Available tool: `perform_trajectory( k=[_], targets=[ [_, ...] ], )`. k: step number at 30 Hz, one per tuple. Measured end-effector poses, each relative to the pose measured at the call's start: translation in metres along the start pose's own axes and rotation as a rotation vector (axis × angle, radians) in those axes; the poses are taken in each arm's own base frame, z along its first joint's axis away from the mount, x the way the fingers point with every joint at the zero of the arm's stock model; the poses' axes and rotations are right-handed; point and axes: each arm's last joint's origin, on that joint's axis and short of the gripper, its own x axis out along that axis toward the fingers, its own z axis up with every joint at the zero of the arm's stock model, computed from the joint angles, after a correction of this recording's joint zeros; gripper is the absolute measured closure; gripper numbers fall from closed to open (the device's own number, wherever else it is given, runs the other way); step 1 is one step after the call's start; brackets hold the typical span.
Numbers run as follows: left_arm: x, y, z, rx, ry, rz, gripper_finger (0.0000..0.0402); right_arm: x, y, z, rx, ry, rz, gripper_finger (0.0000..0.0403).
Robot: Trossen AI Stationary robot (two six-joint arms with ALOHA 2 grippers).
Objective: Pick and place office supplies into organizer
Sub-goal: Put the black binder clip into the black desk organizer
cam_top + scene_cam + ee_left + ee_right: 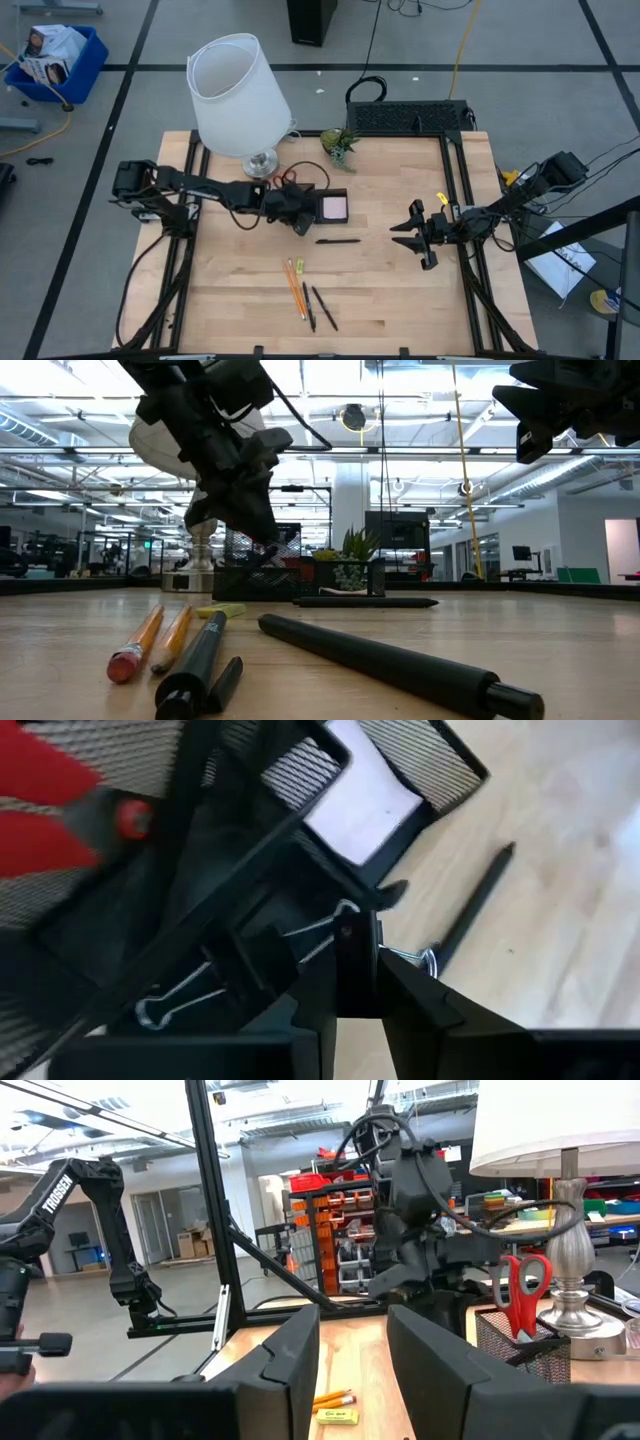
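1. Left gripper [297, 213] stretched low over the small black mesh organizer [322, 196]; fingers narrow, grip on the black binder clip [250, 965] impossible to confirm.
2. Pink square sticky-note pad [333, 207] inside organizer; red-handled scissors [522, 1295] upright, seen from wrists and above.
3. Orange pencils [295, 285] and black pens [322, 307] on table.
4. Right gripper [419, 234] raised, partly open, empty.

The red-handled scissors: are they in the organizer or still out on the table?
In. The scissors stand upright in the organizer, red handles above its mesh rim.
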Motion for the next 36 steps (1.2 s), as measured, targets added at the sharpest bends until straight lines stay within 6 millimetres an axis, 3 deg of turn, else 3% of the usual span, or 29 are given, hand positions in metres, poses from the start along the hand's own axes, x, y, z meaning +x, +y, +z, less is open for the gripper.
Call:
perform_trajectory(
  k=[5,13,22,36],
  targets=[
    [-0.001,-0.001,-0.003,-0.074,-0.063,0.079,0.0339,0.0,0.0,0.0,0.0,0.001,0.0,0.0286],
    [-0.002,-0.002,-0.006,-0.218,-0.102,0.112,0.0296,0.0,0.0,0.0,0.0,0.0,0.0,0.0287],
    [-0.004,-0.016,-0.021,-0.158,-0.056,0.071,0.0263,0.0,0.0,0.0,0.0,0.0,0.0,0.0287],
    [-0.008,-0.033,-0.039,0.009,-0.067,0.044,0.0261,0.0,0.0,0.0,0.0,0.0,0.0,0.0287]
  ],
)
